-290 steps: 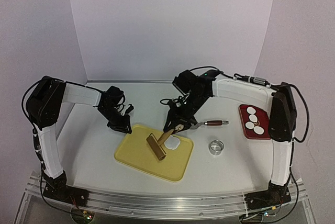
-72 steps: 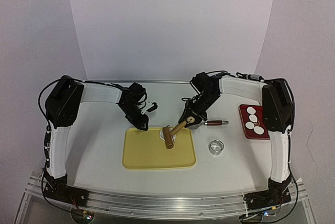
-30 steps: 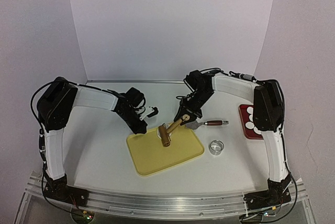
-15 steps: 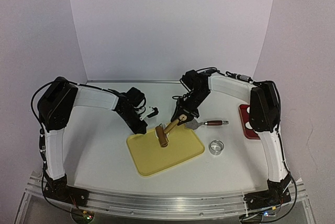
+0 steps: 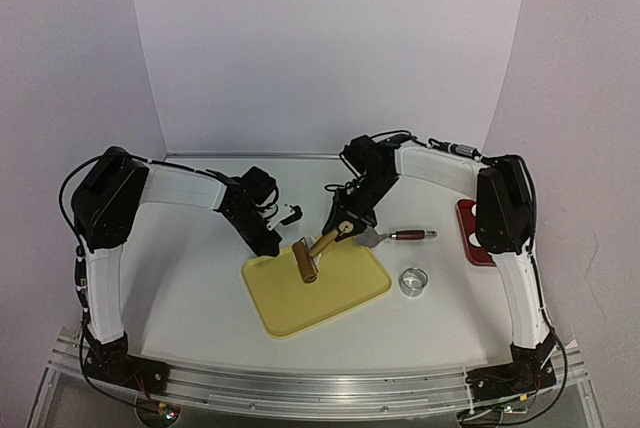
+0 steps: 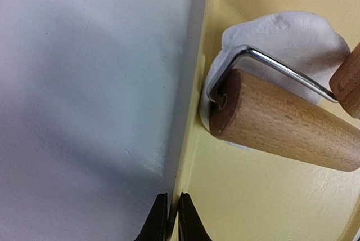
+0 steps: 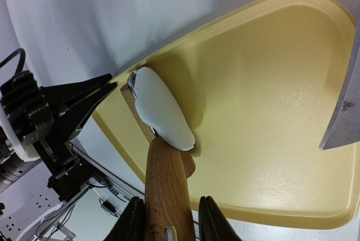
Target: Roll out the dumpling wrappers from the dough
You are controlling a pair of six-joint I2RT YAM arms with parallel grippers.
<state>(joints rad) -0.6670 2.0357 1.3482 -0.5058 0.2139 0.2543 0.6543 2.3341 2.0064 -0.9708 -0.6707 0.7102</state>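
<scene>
ROLLING UNDER WAY: The right end effector [image 7: 169, 218], closed partway around the wooden handle of a rolling pin [image 6: 281, 120], presses the roller onto a lump of dough [image 7: 160, 108] just beyond its fingertips. The left end effector [image 6: 170, 218], pinched tight on the rim of the yellow tray [image 5: 330, 298], steadies it on the desk [image 5: 180, 268]. In the past second the roller has edged toward the corner beside the left end effector, where the dough sits. The tray, swung askew moments earlier, has not shifted since. The dough looks thick and uneven, so the flattening pass appears barely begun, with nothing ready to cut. The left wrist camera shows the roller's end and wire frame lying over the dough's edge against the tray wall, a detail lost from overhead. Only the overhead view takes in the ring cutter [image 5: 413, 281] and the red plate [image 5: 466, 220], well off to the right end effector's side. The plate's finished dumpling wrappers, plain earlier, are hidden behind the right arm.
</scene>
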